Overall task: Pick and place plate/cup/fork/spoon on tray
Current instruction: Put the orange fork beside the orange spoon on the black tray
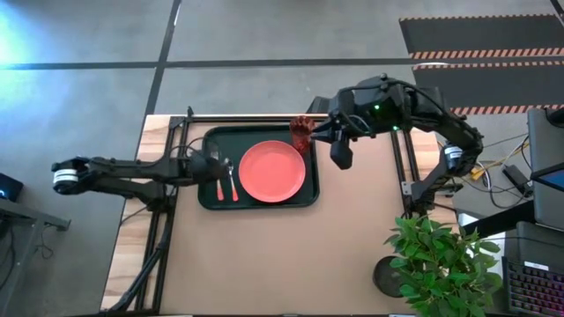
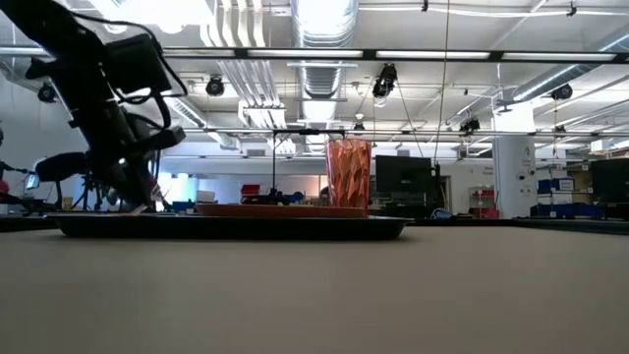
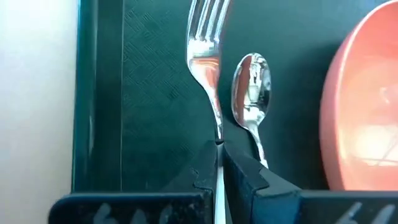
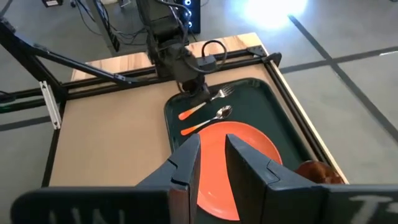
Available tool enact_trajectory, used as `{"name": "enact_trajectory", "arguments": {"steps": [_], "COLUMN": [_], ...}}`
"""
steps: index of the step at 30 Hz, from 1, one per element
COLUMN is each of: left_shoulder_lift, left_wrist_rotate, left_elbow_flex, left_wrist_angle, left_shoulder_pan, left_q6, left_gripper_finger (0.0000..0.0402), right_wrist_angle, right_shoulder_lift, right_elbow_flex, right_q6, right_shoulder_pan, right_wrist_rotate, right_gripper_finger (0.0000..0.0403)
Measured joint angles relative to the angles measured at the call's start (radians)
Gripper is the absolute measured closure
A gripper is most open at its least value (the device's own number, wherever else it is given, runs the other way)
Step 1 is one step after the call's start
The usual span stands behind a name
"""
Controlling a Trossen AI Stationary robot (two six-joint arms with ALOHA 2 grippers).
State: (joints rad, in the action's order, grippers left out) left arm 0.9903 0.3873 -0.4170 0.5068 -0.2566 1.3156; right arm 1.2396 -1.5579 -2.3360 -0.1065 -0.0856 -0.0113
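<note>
The dark tray (image 1: 256, 136) lies at the table's far edge, left of the middle, with the coral plate (image 1: 271, 170) on it and the reddish cup (image 1: 302, 132) upright at its far right corner, also in the low view (image 2: 349, 175). Left of the plate lie the spoon (image 3: 252, 81) and the fork (image 3: 205, 56), side by side, orange handles toward the near edge. My left gripper (image 1: 215, 167) is low over the tray's left part, shut on the fork. My right gripper (image 1: 339, 154) hangs high beside the cup, open (image 4: 211, 149), with nothing between its fingers. My left gripper pinches the fork's metal neck (image 3: 217, 134) between its two fingers, between the tines and the orange handle (image 4: 186, 114). The fingers slant down from the table's left and lie across the fork. The fork is level, low at the tray floor; whether it rests there I cannot tell.
A potted plant (image 1: 432, 264) stands at the near right corner. Black frame rails run along the table's left (image 1: 167, 176) and right (image 1: 405, 167) sides. Bare tabletop (image 1: 264, 255) stretches between the tray and the near edge.
</note>
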Motion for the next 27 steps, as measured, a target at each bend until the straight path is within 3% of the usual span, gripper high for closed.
{"name": "enact_trajectory", "arguments": {"steps": [6, 13, 27], "left_shoulder_lift": [0.017, 0.054, 0.197], "left_wrist_rotate": [-0.075, -0.147, -0.189], "left_elbow_flex": [0.055, 0.084, 0.08], "left_wrist_angle": [-0.158, -0.216, -0.272], "left_shoulder_pan": [-0.109, -0.199, -0.215], "left_q6": [-0.129, -0.213, -0.2], "left_gripper_finger": [0.04, 0.04, 0.0401], "right_wrist_angle": [-0.015, -0.027, -0.028], "right_shoulder_lift": [-0.011, -0.009, -0.009], "right_elbow_flex": [0.0, 0.0, 0.0], "right_q6": [-0.016, -0.056, -0.07], "right_shoulder_pan": [0.0, 0.0, 0.0], "right_wrist_rotate": [-0.012, -0.018, -0.018], "right_gripper_finger": [0.0337, 0.0337, 0.0337]}}
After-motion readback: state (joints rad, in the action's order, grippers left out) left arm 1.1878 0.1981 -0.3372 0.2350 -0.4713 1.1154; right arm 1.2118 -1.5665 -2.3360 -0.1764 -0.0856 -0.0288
